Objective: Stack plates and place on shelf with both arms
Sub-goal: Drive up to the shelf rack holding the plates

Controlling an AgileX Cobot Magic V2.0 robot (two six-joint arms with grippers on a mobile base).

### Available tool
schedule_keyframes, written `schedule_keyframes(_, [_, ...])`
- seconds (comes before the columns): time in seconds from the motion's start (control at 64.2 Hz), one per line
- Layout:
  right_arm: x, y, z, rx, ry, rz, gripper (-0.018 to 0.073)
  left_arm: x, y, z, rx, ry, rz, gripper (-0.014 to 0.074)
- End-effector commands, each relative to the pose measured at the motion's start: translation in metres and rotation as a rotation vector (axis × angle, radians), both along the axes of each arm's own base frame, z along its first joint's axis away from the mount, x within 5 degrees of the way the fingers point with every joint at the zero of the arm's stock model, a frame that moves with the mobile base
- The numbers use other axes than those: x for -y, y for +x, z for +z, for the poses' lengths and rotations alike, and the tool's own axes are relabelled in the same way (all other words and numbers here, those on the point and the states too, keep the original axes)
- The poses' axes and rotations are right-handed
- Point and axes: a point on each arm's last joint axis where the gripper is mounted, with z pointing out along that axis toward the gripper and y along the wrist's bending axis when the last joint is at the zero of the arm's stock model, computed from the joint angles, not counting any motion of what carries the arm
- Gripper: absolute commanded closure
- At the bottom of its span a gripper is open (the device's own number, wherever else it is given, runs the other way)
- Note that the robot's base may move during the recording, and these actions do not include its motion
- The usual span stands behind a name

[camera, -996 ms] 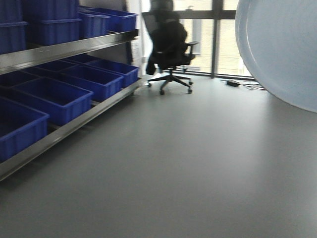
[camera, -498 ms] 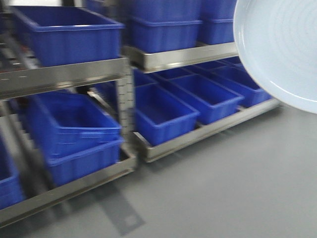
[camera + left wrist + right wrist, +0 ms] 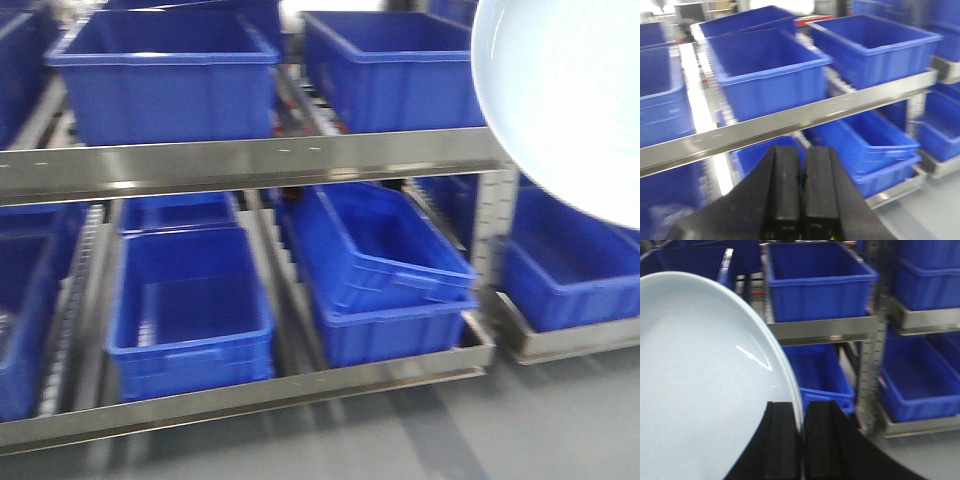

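Pale blue-white glossy round plate is clamped by its rim between the right gripper's black fingers (one plate or two, unclear), held in the air before the brushed-steel shelf bearing blue plastic crates. The left gripper is pressed together, empty.

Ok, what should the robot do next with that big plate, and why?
Probably ease the plate forward toward the shelf. The right gripper is pinching its rim, it hangs in the air, and the shelf with blue crates is straight ahead. The left gripper is shut, empty.
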Motion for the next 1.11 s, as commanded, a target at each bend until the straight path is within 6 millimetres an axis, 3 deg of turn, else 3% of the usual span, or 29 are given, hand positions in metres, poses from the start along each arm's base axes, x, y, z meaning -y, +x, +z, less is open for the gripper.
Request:
schedule_keyframes(0.0, [0.0029,0.0008,0.0188,0.125,0.003,-0.031,0.0503,-0.0002,-0.0009,0.019,0.105,-0.025,0.0,0.0513])
schedule_keyframes(1.09, [0.0029,0.0008,0.0188,0.125,0.003,-0.031,0.0503,-0.0002,-0.0009,0.019,0.105,-0.025,0.0,0.0513])
